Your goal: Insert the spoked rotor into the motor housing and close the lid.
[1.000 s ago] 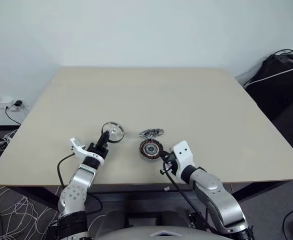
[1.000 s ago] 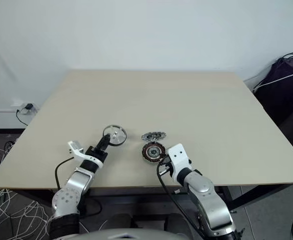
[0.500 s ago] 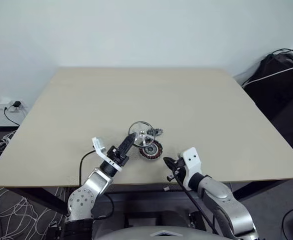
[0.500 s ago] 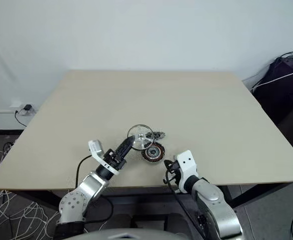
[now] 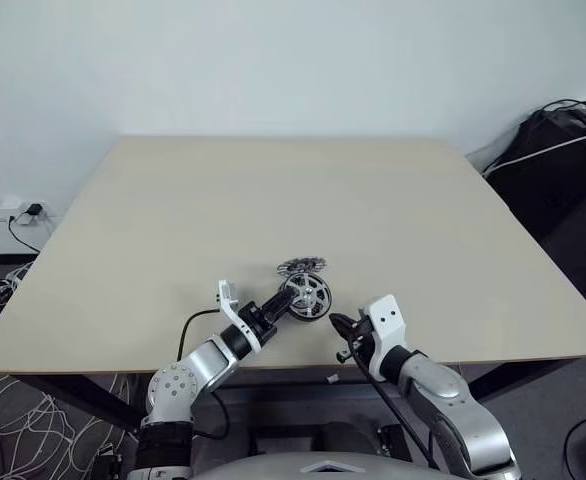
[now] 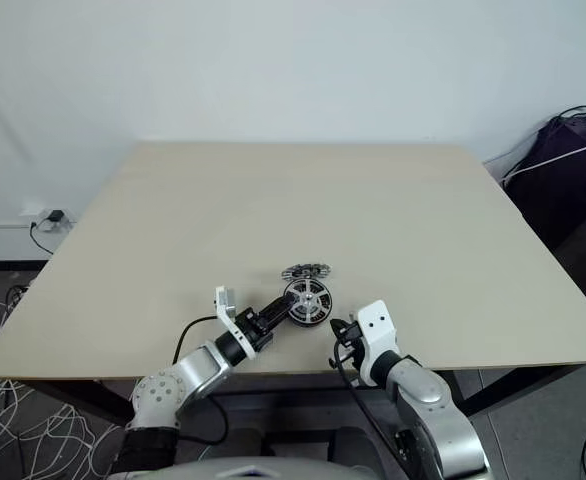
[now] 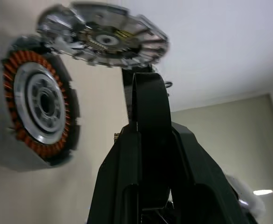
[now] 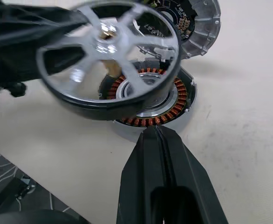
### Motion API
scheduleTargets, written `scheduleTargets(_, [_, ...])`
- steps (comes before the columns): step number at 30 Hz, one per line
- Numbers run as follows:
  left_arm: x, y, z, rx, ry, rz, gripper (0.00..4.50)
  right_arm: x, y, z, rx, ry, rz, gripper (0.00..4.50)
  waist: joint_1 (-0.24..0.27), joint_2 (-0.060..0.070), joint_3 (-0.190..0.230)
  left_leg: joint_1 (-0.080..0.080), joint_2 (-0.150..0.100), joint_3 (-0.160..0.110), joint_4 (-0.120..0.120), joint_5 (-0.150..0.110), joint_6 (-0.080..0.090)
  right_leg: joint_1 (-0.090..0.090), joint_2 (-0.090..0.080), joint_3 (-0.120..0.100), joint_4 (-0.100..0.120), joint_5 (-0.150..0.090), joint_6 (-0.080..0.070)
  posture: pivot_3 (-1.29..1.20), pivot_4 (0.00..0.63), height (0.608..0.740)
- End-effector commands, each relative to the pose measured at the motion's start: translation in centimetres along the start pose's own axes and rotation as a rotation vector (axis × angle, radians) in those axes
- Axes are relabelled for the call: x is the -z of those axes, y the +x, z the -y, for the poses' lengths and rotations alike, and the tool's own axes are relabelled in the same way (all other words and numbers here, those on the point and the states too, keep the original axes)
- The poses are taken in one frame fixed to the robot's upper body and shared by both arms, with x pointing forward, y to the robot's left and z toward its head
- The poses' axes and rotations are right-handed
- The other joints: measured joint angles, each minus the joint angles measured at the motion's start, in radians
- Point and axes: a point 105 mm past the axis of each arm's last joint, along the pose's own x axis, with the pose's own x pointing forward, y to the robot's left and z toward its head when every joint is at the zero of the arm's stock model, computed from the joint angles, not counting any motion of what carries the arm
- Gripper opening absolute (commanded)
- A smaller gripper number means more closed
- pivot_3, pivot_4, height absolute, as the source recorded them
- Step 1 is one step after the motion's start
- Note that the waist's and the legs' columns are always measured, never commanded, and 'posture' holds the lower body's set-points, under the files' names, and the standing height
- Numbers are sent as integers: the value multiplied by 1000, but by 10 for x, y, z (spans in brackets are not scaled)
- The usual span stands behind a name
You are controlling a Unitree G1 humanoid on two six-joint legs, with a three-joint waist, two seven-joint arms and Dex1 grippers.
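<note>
My left gripper (image 5: 285,303) is shut on the rim of the spoked rotor (image 5: 308,294), a silver wheel with a dark rim. The rotor (image 8: 108,60) hangs tilted just above the motor housing (image 8: 171,109), whose copper windings show beneath it. In the left wrist view the motor housing (image 7: 38,107) lies beside the lid (image 7: 104,39). The lid (image 5: 302,266), a lacy silver plate, rests on the table just behind the housing. My right gripper (image 5: 337,325) is shut and empty, a little in front and to the right of the housing, its fingertips (image 8: 156,135) pointing at it.
The beige table (image 5: 273,190) ends just in front of both grippers. A black bag (image 5: 563,150) with cables sits beyond the table's right side. Loose cables (image 5: 3,420) and a wall socket (image 5: 23,208) are low at the left.
My left gripper has carried the spoked rotor to the right, from beside the housing to just above it. My right gripper has drawn back from the housing towards the table's front edge.
</note>
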Motion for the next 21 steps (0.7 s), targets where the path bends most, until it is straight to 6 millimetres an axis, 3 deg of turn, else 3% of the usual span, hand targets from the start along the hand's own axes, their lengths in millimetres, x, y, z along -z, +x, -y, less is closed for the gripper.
scheduleTargets(1, [-3,12,4,-1,29,-1,441,-12,0,-6,-15,-23,54,0,1,0,0,0,0,0,0,0,0,0,0,0,0,0,0,0,0,740])
scheduleTargets(12, [0,26,0,-15,23,-11,441,-24,-4,-19,-19,-31,73,0,2,0,0,-1,0,0,0,0,0,-1,-2,0,0,0,0,0,0,740])
scheduleTargets(21, [-4,33,1,0,17,17,441,-31,7,-23,-28,-31,68,0,3,0,0,-1,0,0,0,0,0,-1,-4,0,0,0,0,0,0,740])
